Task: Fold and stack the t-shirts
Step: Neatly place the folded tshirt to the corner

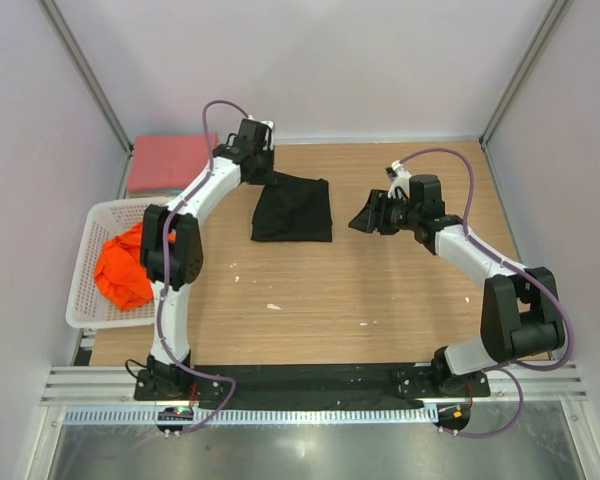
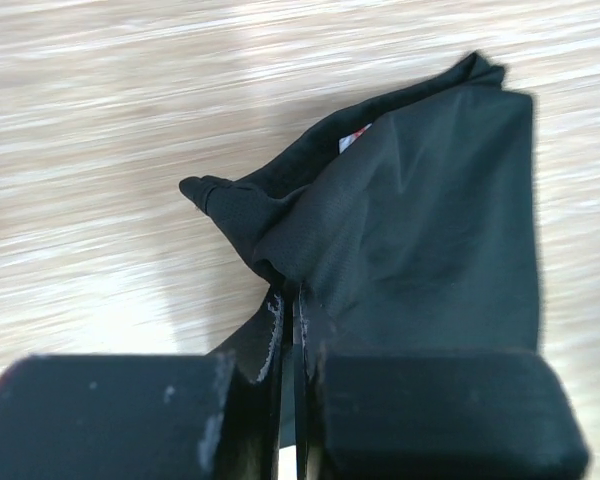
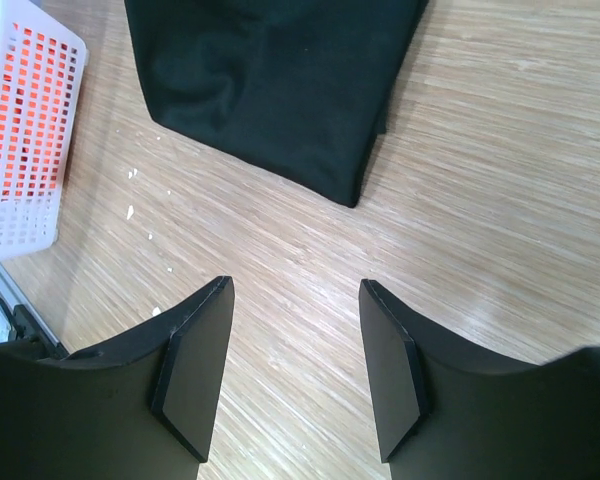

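The black t-shirt (image 1: 293, 208) lies folded at the back middle of the table. My left gripper (image 1: 264, 172) is at its far left corner, shut on a pinch of the black cloth (image 2: 400, 230), which bunches up in front of the jaws. My right gripper (image 1: 365, 218) is open and empty to the right of the black shirt (image 3: 280, 80), above bare wood. The pinkish-red t-shirt (image 1: 167, 162) lies folded flat at the back left corner. The bright orange t-shirt (image 1: 123, 268) is crumpled in the white mesh basket (image 1: 88, 270).
The basket stands at the table's left edge, and its corner shows in the right wrist view (image 3: 25, 150). Small white flecks (image 1: 272, 306) lie on the wood near the middle. A black strip (image 1: 300, 385) runs along the near edge by the arm bases.
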You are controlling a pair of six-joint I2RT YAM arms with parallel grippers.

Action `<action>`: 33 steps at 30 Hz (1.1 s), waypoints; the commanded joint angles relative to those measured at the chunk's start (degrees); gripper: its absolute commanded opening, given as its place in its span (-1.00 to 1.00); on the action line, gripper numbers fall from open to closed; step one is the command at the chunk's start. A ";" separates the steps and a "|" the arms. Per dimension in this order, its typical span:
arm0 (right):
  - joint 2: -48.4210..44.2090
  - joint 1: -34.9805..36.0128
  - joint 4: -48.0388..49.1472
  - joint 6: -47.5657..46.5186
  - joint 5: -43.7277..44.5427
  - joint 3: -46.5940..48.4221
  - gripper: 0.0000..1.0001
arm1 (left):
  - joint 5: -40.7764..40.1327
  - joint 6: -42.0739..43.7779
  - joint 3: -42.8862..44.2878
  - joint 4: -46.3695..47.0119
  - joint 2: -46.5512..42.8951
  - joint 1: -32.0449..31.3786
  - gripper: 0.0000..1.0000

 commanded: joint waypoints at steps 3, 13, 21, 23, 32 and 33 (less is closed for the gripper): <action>-3.80 0.31 2.69 1.07 -1.10 0.42 0.18 | -10.28 11.63 5.05 -5.32 -3.41 1.50 -1.00; -0.47 2.16 6.48 1.25 -2.07 2.70 0.18 | -13.10 22.28 19.38 -11.39 -0.42 8.36 -1.00; 0.85 2.95 6.30 0.11 -2.16 4.90 0.18 | -16.18 33.01 23.43 -9.81 -1.74 9.59 -1.00; 0.85 2.95 6.21 -0.07 -2.16 5.25 0.18 | -16.18 33.10 23.88 -10.25 -1.82 10.99 -1.00; 2.26 3.04 5.07 -0.86 -2.33 7.36 0.18 | -14.60 34.77 25.20 -10.34 -3.23 13.72 -1.00; 2.17 3.04 4.98 -0.86 -2.33 7.36 0.18 | -14.42 35.29 25.37 -10.43 -3.40 14.33 -1.00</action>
